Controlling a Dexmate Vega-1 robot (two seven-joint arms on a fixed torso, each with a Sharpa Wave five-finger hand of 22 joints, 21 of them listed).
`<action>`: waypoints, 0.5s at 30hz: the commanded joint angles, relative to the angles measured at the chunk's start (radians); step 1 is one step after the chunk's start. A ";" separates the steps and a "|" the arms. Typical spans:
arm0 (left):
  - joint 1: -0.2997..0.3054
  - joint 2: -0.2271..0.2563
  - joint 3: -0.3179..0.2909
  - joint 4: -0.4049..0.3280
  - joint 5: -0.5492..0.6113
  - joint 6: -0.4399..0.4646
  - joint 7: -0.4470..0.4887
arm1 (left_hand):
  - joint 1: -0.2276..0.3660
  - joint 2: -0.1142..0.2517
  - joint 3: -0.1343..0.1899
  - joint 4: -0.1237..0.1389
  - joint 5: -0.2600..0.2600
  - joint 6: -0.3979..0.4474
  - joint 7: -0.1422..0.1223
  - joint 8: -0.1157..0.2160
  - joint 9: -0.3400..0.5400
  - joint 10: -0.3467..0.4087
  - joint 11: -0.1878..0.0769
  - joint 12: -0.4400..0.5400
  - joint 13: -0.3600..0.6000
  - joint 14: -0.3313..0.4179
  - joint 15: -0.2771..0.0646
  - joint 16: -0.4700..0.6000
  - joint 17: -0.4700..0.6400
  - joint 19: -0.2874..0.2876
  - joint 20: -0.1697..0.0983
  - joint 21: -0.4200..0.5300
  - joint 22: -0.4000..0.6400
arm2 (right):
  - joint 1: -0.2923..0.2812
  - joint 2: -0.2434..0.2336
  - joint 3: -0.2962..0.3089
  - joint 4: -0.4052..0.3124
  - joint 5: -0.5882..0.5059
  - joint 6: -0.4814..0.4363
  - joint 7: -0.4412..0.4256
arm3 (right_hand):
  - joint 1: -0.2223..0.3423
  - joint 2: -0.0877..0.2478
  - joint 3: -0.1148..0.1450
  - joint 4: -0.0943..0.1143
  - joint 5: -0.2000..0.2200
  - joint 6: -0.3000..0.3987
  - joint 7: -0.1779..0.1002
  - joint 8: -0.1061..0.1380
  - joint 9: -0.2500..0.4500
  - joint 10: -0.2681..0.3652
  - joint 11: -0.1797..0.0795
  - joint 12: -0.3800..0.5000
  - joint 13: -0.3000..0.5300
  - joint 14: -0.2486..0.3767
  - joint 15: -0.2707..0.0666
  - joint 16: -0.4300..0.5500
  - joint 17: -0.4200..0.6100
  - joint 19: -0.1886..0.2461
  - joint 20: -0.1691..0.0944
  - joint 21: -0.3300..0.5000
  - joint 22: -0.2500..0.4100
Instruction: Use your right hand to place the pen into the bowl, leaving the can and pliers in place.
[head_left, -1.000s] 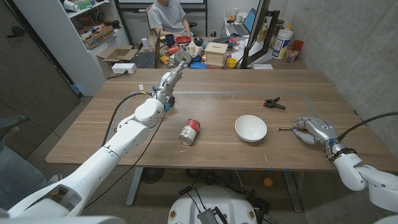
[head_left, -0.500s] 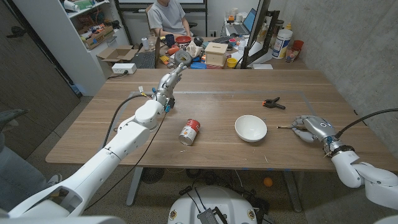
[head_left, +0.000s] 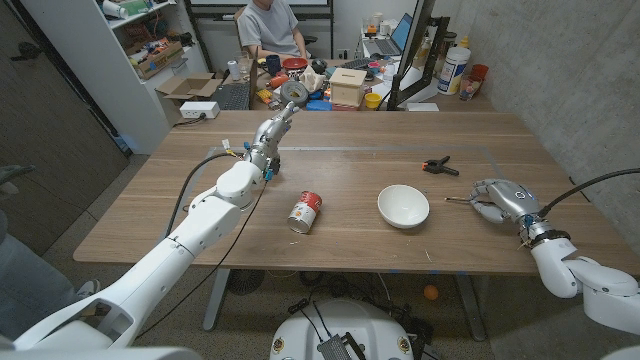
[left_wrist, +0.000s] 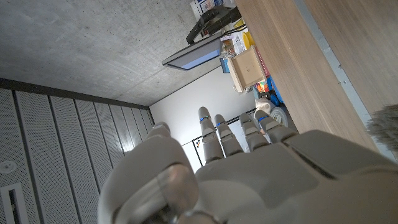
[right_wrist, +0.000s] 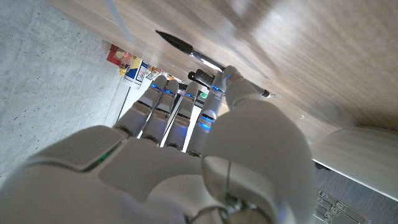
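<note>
The dark pen (head_left: 456, 200) pokes out toward the bowl from under my right hand (head_left: 503, 200) at the table's right side. In the right wrist view the pen (right_wrist: 177, 45) runs across the fingertips with the thumb (right_wrist: 234, 82) pressed on it, so my right hand (right_wrist: 186, 155) pinches it just above the wood. The white bowl (head_left: 403, 206) stands a short way to the left of the pen tip. A red can (head_left: 305, 212) lies on its side further left. Black pliers (head_left: 439, 167) lie beyond the bowl. My left hand (head_left: 287, 98) is raised over the far edge, fingers (left_wrist: 219, 134) straight and apart, holding nothing.
A person (head_left: 268, 25) sits behind the table among cluttered boxes (head_left: 347, 85) and a dark monitor stand (head_left: 413, 50). The table's right edge (head_left: 590, 215) runs close behind my right hand. Bare wood (head_left: 190, 195) lies to the left of the can.
My right hand has shifted a little toward the far side, and the pen tip has moved with it. The left arm, can, bowl and pliers have stayed put.
</note>
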 joint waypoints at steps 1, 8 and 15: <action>-0.015 -0.006 0.008 0.028 -0.010 -0.011 -0.025 | 0.009 0.002 0.005 -0.001 0.003 0.009 0.001 0.005 0.005 0.009 0.000 0.006 0.003 0.011 -0.122 0.004 0.002 0.011 -0.045 0.006 0.004 | -0.065 -0.038 0.062 -0.086 0.023 -0.065 -0.017 | 0.009 0.004 0.009 0.003 -0.004 0.081 0.005 0.035 0.111 0.007 0.006 0.001 0.005 0.003 -0.060 0.000 0.005 0.010 0.003 0.005 0.003; -0.024 -0.007 0.009 0.042 -0.013 -0.018 -0.037 | 0.009 0.002 0.005 -0.001 0.003 0.009 0.001 0.005 0.005 0.009 0.000 0.006 0.003 0.011 -0.122 0.004 0.002 0.011 -0.045 0.006 0.004 | -0.095 -0.040 0.098 -0.125 0.029 -0.094 -0.026 | 0.010 0.001 0.010 0.005 -0.009 0.079 0.007 0.040 0.117 0.006 0.008 -0.001 0.005 0.000 -0.057 -0.001 0.006 0.010 0.003 0.005 0.004; -0.028 0.000 0.007 0.040 -0.012 -0.019 -0.041 | 0.009 0.002 0.005 -0.001 0.003 0.009 0.001 0.005 0.005 0.009 0.000 0.006 0.003 0.011 -0.122 0.004 0.002 0.011 -0.045 0.006 0.004 | -0.135 -0.034 0.149 -0.171 0.036 -0.114 -0.043 | 0.010 0.000 0.012 0.007 -0.013 0.076 0.007 0.044 0.121 0.006 0.008 -0.002 0.006 0.000 -0.055 -0.001 0.006 0.009 0.005 0.004 0.004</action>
